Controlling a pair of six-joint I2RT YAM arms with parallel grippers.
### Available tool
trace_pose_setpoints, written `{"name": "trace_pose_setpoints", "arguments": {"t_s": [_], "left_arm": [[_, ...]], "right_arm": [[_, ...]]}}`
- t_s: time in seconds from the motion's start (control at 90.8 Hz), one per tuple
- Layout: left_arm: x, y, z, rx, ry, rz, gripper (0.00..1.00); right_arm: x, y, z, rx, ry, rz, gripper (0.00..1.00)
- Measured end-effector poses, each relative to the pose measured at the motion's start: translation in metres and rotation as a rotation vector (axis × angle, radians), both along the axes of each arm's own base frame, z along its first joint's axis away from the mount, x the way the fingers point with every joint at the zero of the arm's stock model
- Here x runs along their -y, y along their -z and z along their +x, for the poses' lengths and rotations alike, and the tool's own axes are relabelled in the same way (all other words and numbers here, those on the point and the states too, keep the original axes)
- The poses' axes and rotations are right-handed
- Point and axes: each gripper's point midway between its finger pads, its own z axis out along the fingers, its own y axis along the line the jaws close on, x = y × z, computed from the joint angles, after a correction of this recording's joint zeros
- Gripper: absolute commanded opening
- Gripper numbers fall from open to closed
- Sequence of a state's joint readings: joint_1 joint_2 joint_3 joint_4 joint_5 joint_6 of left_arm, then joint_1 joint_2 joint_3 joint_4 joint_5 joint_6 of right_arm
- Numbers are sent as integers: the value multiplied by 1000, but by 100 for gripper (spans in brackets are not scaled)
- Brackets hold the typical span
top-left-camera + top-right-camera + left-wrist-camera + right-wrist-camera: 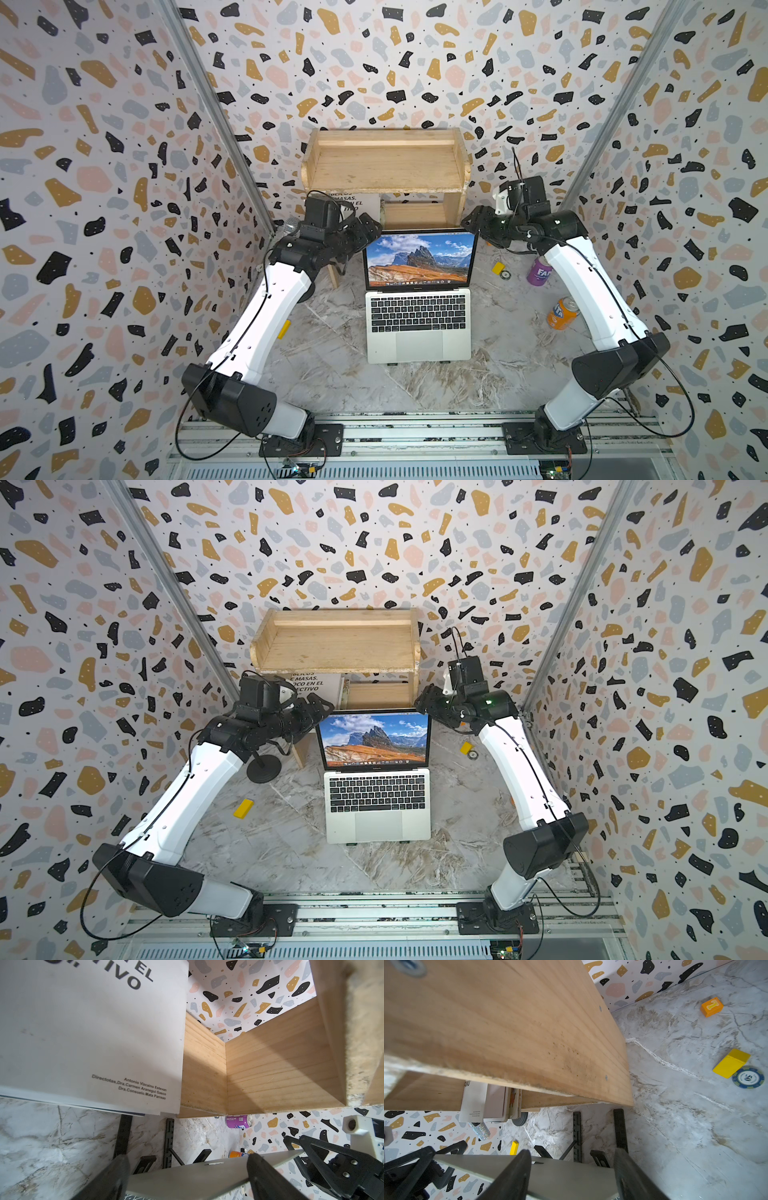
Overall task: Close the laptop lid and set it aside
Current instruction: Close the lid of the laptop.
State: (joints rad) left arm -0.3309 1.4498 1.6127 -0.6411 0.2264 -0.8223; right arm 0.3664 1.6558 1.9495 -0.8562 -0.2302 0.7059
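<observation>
Closing step, lid upright.
Both released, left gripper (371, 227) and right gripper (471, 220) straddled the laptop lid (419, 259); next called for an even downward push.

One laptop (417, 332), two cans (539, 271) (562, 313), two yellow blocks (284, 329) (498, 268) — one chip (749, 1077)

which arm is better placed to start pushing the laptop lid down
Nearly even: the left gripper and right gripper both sit open at the top corners of the laptop lid. Left, marginally: its jaws stand wider along the edge.
</observation>
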Motion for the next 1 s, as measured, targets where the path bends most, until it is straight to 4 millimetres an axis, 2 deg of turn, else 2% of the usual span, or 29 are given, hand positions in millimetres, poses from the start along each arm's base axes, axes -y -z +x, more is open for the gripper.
{"name": "trace_pose_setpoints", "arguments": {"t_s": [0.286, 1.002], "left_arm": [[3, -2, -9, 17, 14, -6, 89], [3, -3, -16, 48, 29, -1, 88]], "right_arm": [[0, -2, -9, 10, -9, -9, 67], [3, -3, -14, 49, -29, -72, 67]]}}
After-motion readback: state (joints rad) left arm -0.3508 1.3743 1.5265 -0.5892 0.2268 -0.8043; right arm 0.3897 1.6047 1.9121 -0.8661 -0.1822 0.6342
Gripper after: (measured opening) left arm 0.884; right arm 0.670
